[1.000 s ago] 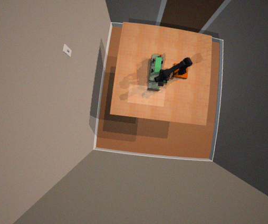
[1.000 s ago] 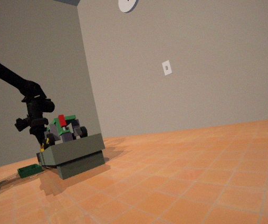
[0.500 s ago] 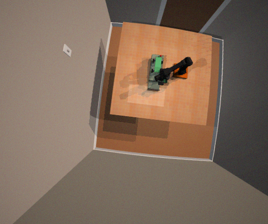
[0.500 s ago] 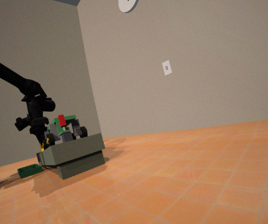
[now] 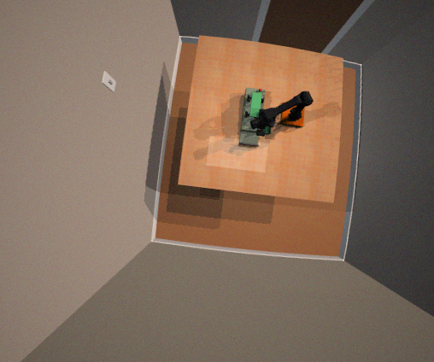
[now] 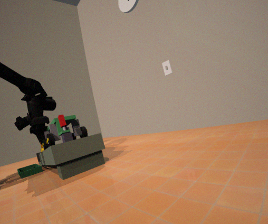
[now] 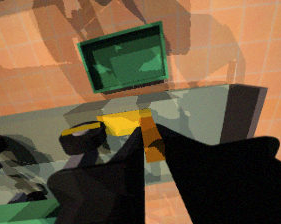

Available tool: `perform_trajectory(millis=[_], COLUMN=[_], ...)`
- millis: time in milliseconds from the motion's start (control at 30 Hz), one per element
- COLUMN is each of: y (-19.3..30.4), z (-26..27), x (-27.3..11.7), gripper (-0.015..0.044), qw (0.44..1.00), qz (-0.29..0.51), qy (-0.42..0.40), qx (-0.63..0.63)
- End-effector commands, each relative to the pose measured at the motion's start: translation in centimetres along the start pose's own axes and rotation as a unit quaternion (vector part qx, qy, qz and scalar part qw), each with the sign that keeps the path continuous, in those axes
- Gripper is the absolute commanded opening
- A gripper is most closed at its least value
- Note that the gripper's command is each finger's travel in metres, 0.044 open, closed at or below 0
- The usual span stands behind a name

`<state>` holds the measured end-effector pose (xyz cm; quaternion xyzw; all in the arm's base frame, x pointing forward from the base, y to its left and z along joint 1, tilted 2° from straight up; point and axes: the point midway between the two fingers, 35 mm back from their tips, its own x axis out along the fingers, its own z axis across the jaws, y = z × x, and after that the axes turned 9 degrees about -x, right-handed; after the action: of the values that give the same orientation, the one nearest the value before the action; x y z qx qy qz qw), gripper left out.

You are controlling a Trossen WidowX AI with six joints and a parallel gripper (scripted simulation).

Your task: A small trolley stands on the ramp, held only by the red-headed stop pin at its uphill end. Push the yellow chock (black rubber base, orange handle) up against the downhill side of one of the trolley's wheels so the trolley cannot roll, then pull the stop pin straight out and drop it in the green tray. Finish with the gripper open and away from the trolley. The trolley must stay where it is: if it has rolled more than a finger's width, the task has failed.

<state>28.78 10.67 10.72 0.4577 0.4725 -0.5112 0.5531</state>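
While the gripper [image 5: 259, 128] [image 6: 42, 145] [image 7: 147, 129] is clamping the handle of the yellow chock [image 6: 42, 148] [image 7: 122, 123], chock lying on the ramp [image 5: 249, 137] [image 6: 77, 150] [image 7: 196, 112] beside a trolley wheel [image 7: 82, 138]; risk: overpushing, possibly shoving the trolley [image 5: 256, 103] [image 6: 70, 118] [image 7: 26, 212] uphill.

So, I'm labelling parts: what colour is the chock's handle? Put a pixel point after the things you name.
Orange, the handle [image 7: 151, 135] showing best in the wrist view.
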Motion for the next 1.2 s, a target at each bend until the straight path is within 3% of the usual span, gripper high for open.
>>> perform_trajectory(millis=[0,400,667,1167], y=[-0.1,0.0,0.0,-0.1], z=[0.6,0.2,0.2,0.1], x=[-0.1,0.0,0.0,-4.4], gripper=[0.0000,0.0000,0.0190,0.0190], qw=[1.000,1.000,1.000,1.000], qz=[0.002,0.001,0.001,0.002], qy=[-0.002,0.003,0.003,-0.001], qx=[0.001,0.000,0.000,0.001])
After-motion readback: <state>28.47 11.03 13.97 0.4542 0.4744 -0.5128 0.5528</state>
